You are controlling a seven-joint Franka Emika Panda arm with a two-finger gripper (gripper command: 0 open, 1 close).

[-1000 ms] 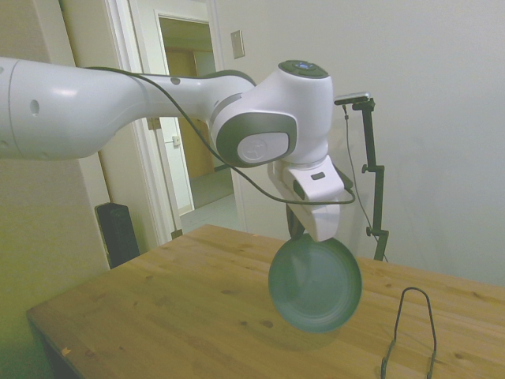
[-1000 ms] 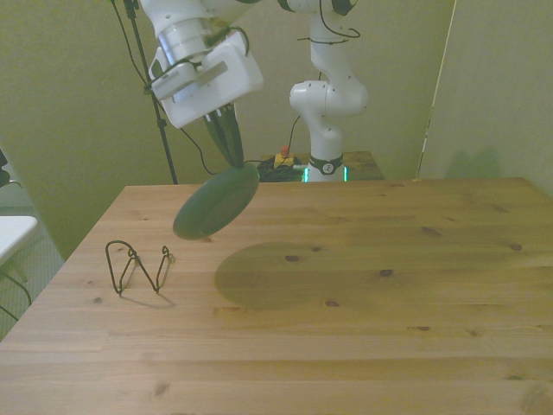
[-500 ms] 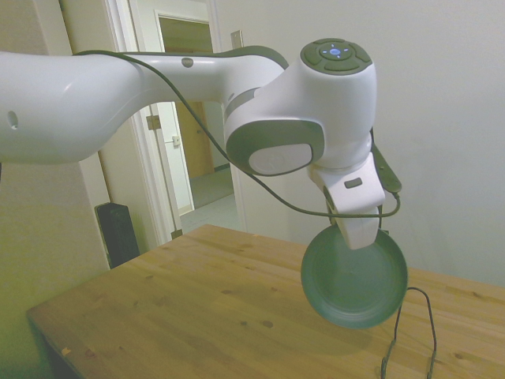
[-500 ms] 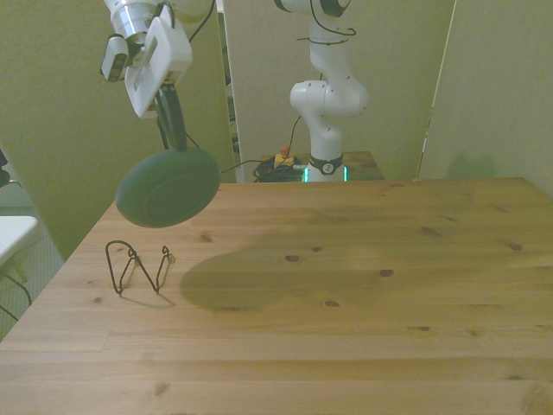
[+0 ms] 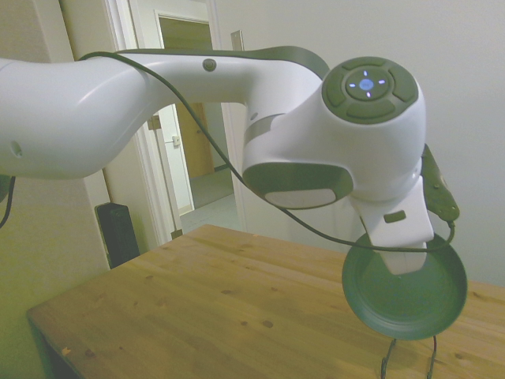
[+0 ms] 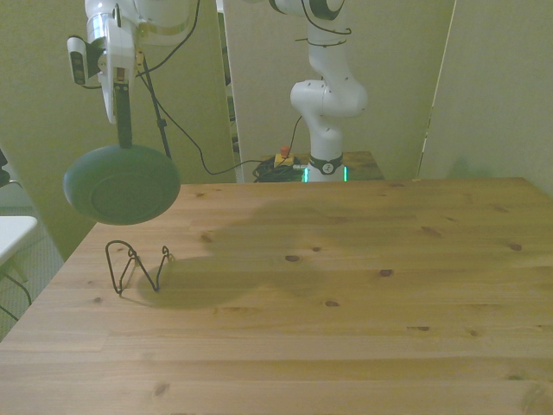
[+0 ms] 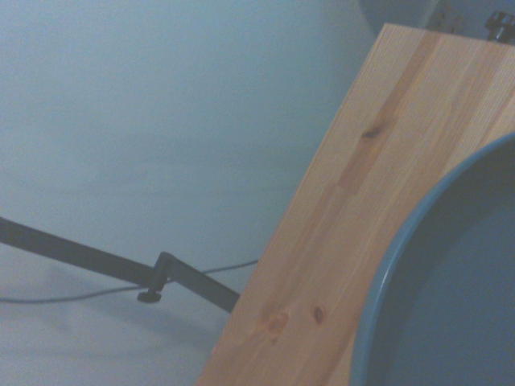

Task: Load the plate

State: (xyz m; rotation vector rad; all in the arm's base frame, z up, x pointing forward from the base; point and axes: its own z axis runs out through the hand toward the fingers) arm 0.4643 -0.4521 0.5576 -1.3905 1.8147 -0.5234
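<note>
Rack: thin black wire rack point(image 6: 138, 268) stands on the wooden table point(image 6: 346, 294) near the front view's left edge; in the side view only its lower wires show, under the plate.
Plate: dark green plate point(image 6: 121, 184) hangs in the air above the rack, clear of it, tilted up on edge with its underside toward the front camera. Side view shows the same plate point(image 5: 404, 296) over the table's far end. Wrist view catches only its rim point(image 7: 402, 265) against the table boards.
Gripper: gripper point(image 6: 123, 138) points down at a slant, fingers closed together on the plate's upper rim.
Arm: white arm point(image 5: 158, 103) fills the side view's upper left.
</note>
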